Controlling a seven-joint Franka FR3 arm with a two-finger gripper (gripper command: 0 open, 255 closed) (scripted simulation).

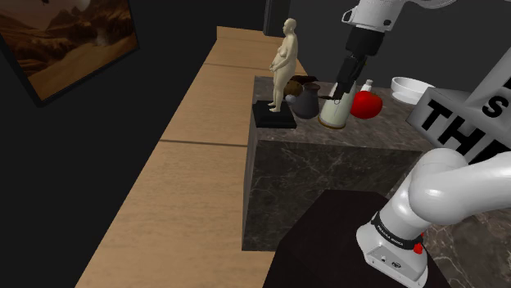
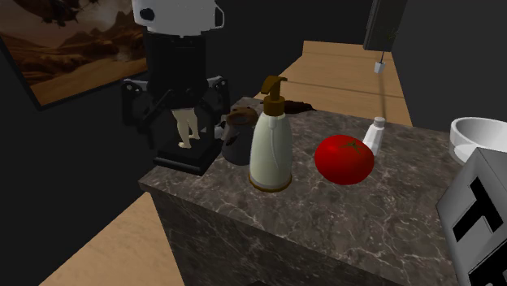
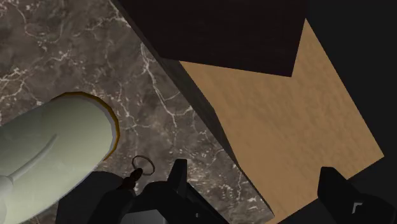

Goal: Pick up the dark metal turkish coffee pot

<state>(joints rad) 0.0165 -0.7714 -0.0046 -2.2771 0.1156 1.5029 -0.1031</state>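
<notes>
The dark coffee pot (image 1: 304, 101) stands on the marble counter (image 1: 344, 155), between a statue and a soap dispenser. In the second exterior view the pot (image 2: 237, 136) sits just left of the dispenser. My gripper (image 2: 175, 122) hangs open above the counter's edge, close to the pot and not touching it, with nothing between its fingers. In the shoulder view the gripper (image 1: 338, 88) overlaps the dispenser. In the wrist view the open gripper (image 3: 257, 191) looks down over the counter's edge. The pot's dark body (image 3: 95, 202) and ringed handle end (image 3: 143, 166) lie beside one finger.
A beige statue (image 1: 283, 69) on a black base stands at the counter's corner. Around the pot are a cream soap dispenser (image 2: 270, 148), a red tomato (image 2: 344, 159), a small white bottle (image 2: 374, 134) and a white bowl (image 1: 409, 87). A lettered box (image 2: 481, 215) stands nearby. Wooden boards (image 1: 180, 180) lie below.
</notes>
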